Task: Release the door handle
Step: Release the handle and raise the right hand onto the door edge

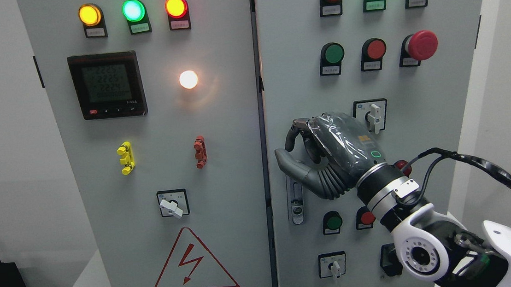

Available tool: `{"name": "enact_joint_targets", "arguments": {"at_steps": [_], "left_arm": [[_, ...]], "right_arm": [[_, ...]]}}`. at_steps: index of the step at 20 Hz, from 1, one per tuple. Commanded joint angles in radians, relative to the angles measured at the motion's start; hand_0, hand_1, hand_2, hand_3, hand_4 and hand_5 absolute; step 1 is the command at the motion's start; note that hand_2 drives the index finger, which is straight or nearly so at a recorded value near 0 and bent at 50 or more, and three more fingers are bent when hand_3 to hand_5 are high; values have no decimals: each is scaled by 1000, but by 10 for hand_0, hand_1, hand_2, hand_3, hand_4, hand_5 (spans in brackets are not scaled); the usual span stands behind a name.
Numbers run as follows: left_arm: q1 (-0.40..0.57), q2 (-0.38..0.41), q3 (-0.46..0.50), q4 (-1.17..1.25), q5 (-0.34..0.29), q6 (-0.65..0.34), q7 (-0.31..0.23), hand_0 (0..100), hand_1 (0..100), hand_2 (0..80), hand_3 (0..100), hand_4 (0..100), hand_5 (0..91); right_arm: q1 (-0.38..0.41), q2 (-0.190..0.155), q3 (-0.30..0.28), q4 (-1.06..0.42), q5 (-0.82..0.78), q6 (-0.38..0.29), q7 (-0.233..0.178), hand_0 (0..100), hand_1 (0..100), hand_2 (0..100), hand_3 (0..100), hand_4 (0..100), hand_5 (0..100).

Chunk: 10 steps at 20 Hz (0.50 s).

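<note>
The right hand, dark grey with a glossy wrapped back, sits at the centre right of the frame, its white-shelled arm coming in from the lower right corner. Its fingers are curled toward the grey cabinet's right door, the thumb jutting left. They hover over the upper end of the slim vertical metal door handle, whose lower part shows just below the hand, close to the dark seam between the two doors. Whether the fingers touch the handle cannot be told; its top is hidden behind the thumb. Beside the wrist, a white rotary switch stands on the panel at upper right of the hand. On the left door, in the lower middle of the frame, is a red-bordered triangular lightning warning sign.
</note>
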Motion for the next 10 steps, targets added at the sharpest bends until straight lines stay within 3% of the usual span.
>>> {"name": "enact_joint_targets", "arguments": {"at_steps": [1, 5, 10], "left_arm": [[-3, 0, 2, 9, 0, 1, 0, 120, 389, 0, 0, 0, 0], [-3, 0, 2, 9, 0, 1, 0, 120, 389, 0, 0, 0, 0], [-2, 0, 2, 9, 0, 1, 0, 120, 389, 0, 0, 0, 0]], "right_arm": [[-4, 17, 0, 5, 4, -10, -37, 542, 346, 524, 1000, 943, 1000], [-1, 19, -3, 5, 51, -21, -65, 536, 339, 523, 1000, 935, 1000], [9, 21, -9, 5, 128, -64, -69, 528, 332, 531, 1000, 929, 1000]]}}
